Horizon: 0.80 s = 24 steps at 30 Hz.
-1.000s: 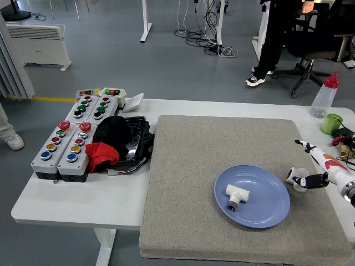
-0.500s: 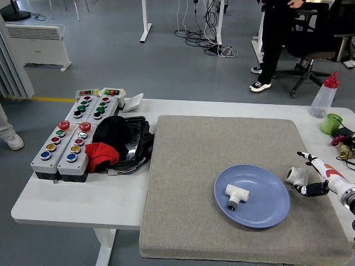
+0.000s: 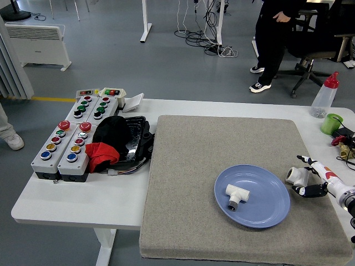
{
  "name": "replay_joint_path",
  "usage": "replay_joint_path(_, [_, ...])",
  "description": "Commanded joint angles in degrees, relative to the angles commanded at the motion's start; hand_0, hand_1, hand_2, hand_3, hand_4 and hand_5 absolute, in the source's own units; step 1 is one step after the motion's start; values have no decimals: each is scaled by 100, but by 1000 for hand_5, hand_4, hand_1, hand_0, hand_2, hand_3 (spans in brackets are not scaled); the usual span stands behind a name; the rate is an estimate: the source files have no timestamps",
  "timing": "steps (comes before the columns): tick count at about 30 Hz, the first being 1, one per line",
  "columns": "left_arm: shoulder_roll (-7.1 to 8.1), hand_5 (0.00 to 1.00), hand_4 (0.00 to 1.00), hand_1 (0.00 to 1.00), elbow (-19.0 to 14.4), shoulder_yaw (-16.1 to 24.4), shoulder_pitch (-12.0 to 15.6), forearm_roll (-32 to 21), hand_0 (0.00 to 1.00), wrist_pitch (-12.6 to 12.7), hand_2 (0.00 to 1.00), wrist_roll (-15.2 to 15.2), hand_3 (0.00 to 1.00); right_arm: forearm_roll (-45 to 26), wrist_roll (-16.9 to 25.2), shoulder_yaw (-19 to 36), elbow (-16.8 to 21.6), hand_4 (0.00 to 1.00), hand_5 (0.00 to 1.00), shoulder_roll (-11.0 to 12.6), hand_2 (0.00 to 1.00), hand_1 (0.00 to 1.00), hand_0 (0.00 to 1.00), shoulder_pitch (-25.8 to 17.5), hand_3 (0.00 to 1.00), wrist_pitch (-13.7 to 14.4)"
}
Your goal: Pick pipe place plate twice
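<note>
Near the bench's (image 3: 77, 202) right edge, on the grey mat (image 3: 194, 177), a white pipe fitting (image 3: 296, 177) is seen just right of the blue plate (image 3: 266, 208). The right hand (image 3: 312, 180) is placed at this fitting, with fingers spread on either side of it; whether it is actually gripped cannot be told. A second white pipe piece (image 3: 236, 196), T-shaped, is laid on the plate, left of its centre. Toward the bench's left edge, grey button boxes (image 3: 69, 141) are set beside a black and red bundle (image 3: 113, 143). At the far right corner a clear bottle (image 3: 324, 95) with a red cap and a green cup (image 3: 331, 123) are stood.
</note>
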<state>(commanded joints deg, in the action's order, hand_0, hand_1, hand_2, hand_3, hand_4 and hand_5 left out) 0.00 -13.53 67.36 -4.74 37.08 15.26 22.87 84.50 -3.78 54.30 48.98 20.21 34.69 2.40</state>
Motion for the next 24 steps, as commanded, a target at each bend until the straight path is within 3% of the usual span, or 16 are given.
replay_joint_path(5, [0,998,628,604,1,-18,-15,-22,634,-2,635,-4,706,-222,53,-93,-174,755,218,-58,984,876,915,31,993,85])
replay_joint_path(6, [0,998,628,604,1,-19,-16,-23,635,-2,635,-5,706,-236,68,-103,-189,744,222,-62,938,826,837,34,942,102])
replay_joint_path(11, [0,998,628,604,0,-14,-23,-20,635,2,635,-2,706,-349,201,-203,-274,744,222,-73,938,826,837,57,942,249])
replay_joint_path(12, [0,998,628,604,1,-16,-26,-21,635,0,636,-4,706,-377,214,-221,-269,657,192,-59,685,668,633,51,755,240])
replay_joint_path(17, [0,998,628,604,2,-14,-33,-18,635,-1,636,-6,706,-388,251,-238,-300,657,192,-36,685,668,633,36,755,259])
replay_joint_path(18, [0,998,628,604,2,-14,-33,-18,635,-2,636,-6,706,-388,249,-238,-308,580,163,-34,604,595,524,33,695,261])
replay_joint_path(23, [0,998,628,604,2,-13,-34,-18,635,0,636,-9,706,-394,242,-223,-327,580,163,-20,604,595,524,8,695,263])
replay_joint_path(24, [0,998,628,604,3,-14,-34,-18,635,-1,636,-10,706,-401,239,-220,-326,516,148,-17,578,551,472,4,676,265])
